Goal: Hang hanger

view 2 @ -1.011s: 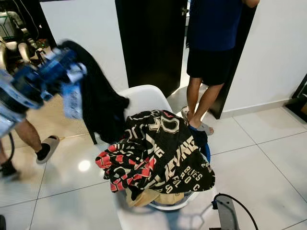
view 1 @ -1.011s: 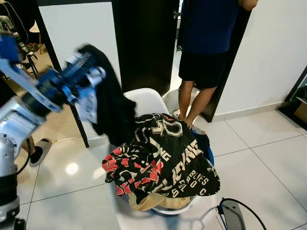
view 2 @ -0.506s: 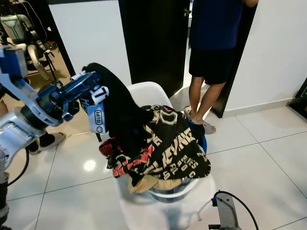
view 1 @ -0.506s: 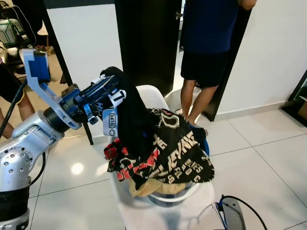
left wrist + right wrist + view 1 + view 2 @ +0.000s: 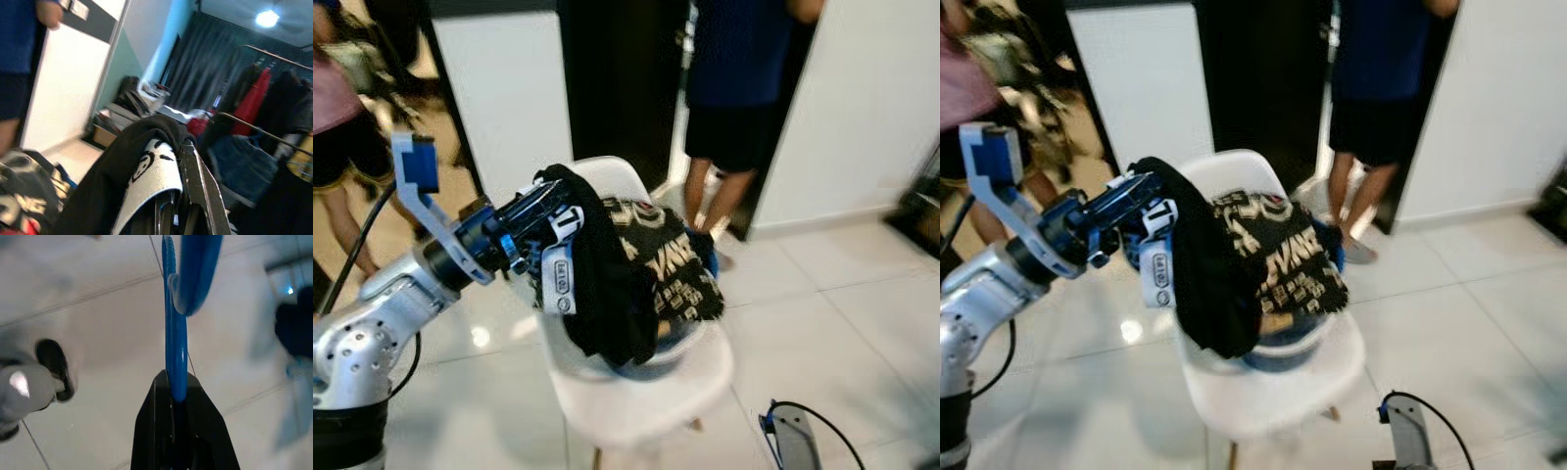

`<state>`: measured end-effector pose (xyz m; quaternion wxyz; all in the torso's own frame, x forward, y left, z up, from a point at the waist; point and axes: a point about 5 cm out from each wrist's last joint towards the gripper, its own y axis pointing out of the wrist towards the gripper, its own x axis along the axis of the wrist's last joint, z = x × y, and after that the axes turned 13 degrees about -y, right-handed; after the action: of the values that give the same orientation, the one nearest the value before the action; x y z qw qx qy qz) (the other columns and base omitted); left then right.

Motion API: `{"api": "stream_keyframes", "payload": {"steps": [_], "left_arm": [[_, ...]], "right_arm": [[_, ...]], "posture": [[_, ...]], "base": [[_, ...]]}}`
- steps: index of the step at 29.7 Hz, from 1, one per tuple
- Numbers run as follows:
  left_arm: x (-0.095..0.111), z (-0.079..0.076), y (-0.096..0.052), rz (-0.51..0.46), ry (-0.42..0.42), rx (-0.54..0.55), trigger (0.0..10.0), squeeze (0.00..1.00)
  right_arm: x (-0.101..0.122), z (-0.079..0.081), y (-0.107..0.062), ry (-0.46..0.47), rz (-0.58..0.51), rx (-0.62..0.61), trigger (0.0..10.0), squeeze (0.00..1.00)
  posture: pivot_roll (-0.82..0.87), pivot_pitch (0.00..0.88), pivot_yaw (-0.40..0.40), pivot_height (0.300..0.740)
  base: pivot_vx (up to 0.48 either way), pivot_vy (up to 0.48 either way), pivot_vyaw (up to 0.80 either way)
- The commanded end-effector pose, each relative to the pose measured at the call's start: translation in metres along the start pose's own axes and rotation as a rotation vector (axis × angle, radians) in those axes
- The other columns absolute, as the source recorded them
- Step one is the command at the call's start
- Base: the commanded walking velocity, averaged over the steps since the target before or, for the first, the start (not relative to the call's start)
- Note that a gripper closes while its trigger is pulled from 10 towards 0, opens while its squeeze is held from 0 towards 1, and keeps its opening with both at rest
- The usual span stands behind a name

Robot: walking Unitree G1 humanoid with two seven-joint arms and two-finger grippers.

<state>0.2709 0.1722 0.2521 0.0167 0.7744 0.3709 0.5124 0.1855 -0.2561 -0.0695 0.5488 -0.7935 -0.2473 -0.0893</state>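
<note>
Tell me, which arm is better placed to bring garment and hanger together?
Probably the right: the right gripper pinches the blue plastic hanger, free to move, while the left gripper holds the black garment up.

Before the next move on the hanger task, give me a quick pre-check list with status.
1. Left hand has the black garment: ok, cloth drapes over its fingers, lifted beside the laundry pile.
2. Right hand has the blue hanger: ok, fingers closed on its stem, hook end out front.
3. Garment free of the pile on the white chair: cannot tell, its lower edge overlaps the pile.
4. Clothes rail visible: ok, seen in the left wrist view with clothes on it.
5. People clear: not ok, a person's legs stand right behind the chair.
6. Image sharp: not ok, head views blurred.
</note>
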Motion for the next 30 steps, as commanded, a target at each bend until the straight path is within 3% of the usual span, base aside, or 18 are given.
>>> {"api": "stream_keyframes", "payload": {"steps": [1,12,16,26,28,30], "left_arm": [[-0.009,0.005,-0.002,0.021,-0.011,0.025,10.0,0.00],[-0.029,0.011,-0.008,0.061,-0.055,0.069,10.0,0.00],[-0.045,0.014,-0.012,0.100,-0.059,0.083,10.0,0.00],[-0.057,0.020,-0.009,0.163,-0.010,0.109,10.0,0.00],[-0.069,0.035,-0.005,0.195,0.064,0.235,10.0,0.00],[-0.069,0.035,-0.005,0.195,0.064,0.235,10.0,0.00]], "right_arm": [[0.001,0.005,0.000,-0.017,-0.008,0.024,10.0,0.00],[0.003,0.004,0.000,-0.033,-0.028,0.029,10.0,0.00],[0.004,0.004,0.000,-0.044,-0.041,0.027,10.0,0.00],[0.005,0.003,0.000,-0.044,-0.063,0.030,10.0,0.00],[0.011,0.004,-0.001,-0.085,-0.126,0.063,10.0,0.00],[0.011,0.004,-0.001,-0.085,-0.126,0.063,10.0,0.00]], "posture": [[-0.05,0.000,-0.002,0.740],[-0.06,0.000,-0.003,0.740],[-0.07,0.000,-0.004,0.740],[-0.07,0.000,0.003,0.740],[-0.08,0.000,0.008,0.740],[-0.08,0.000,0.008,0.740]], "base": [[-0.296,0.000,-0.79],[-0.305,0.000,-0.79],[0.000,0.000,-0.79],[0.000,0.000,-0.79],[0.000,0.000,-0.79],[0.000,0.000,-0.79]]}}
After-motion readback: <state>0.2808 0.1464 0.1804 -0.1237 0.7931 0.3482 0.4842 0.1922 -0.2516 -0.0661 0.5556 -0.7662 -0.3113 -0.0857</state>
